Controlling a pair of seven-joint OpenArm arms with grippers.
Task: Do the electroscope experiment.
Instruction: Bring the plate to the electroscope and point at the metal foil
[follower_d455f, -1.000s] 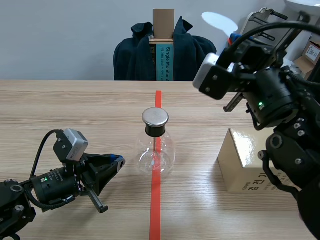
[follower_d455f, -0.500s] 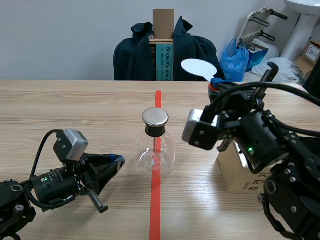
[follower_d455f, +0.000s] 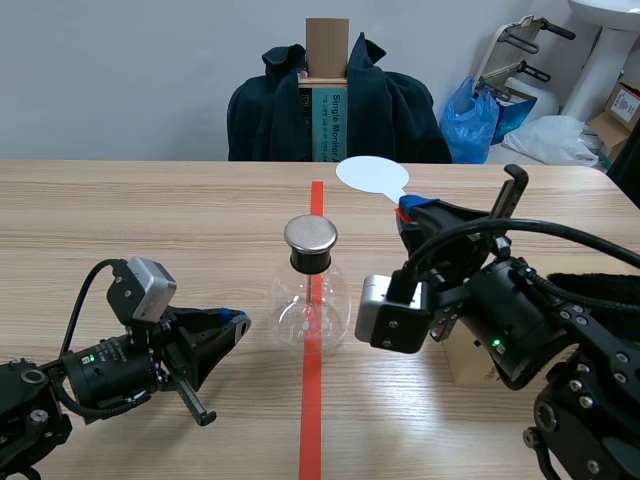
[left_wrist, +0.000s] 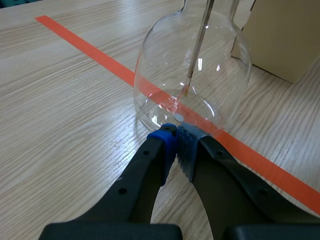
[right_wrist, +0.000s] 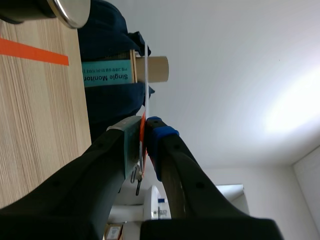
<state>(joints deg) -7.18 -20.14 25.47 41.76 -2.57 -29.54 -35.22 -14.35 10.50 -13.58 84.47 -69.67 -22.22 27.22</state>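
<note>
Centrally, the clear round glass flask with grey metal cap stands on the worktop. The right jaws pinch a white oval paddle just far-right of the cap, presumably to charge it. The left jaws, closed empty, lie by the flask's near-left base.

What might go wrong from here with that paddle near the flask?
The white paddle, pinched at its thin red stem by the right pincer, may slip or twist. Lowered carelessly, it might knock the metal cap and tip the glass flask. The shut left pincer at the flask's base might nudge it.
</note>
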